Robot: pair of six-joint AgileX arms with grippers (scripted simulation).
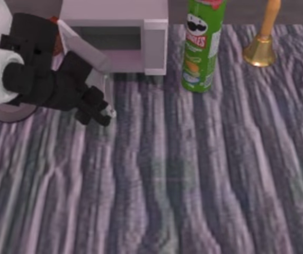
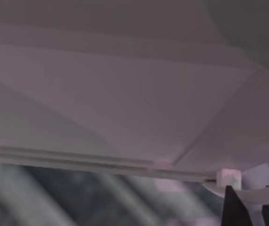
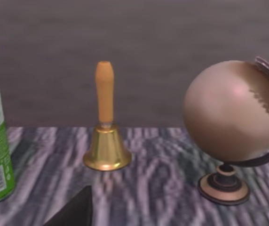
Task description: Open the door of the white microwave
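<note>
Left gripper (image 1: 107,112), black and two-fingered, sits at the free edge of the flat white door (image 1: 85,48) with its greyish window, near the table's rear left; whether its fingers are spread or closed cannot be told from the top view; in the left wrist view one dark finger (image 2: 233,207) shows just below a small white block on the door's lower edge (image 2: 228,179), with the pale panel filling most of that view; the door stands swung outward at an angle from the small boxy white microwave (image 1: 135,32), and the dark cavity (image 1: 112,38) is exposed behind it; the plain control panel (image 1: 156,45) occupies the microwave's right end; a tall green Pringles can (image 1: 202,45) stands upright just right of the microwave; a brass hand bell with an orange handle (image 1: 261,42) stands farther right; the right wrist view adds a brown desk globe on a round stand (image 3: 233,122) beside the bell; the purple-grey wood-grain tabletop (image 1: 194,180) carries all items; the right arm is out of the top view.
</note>
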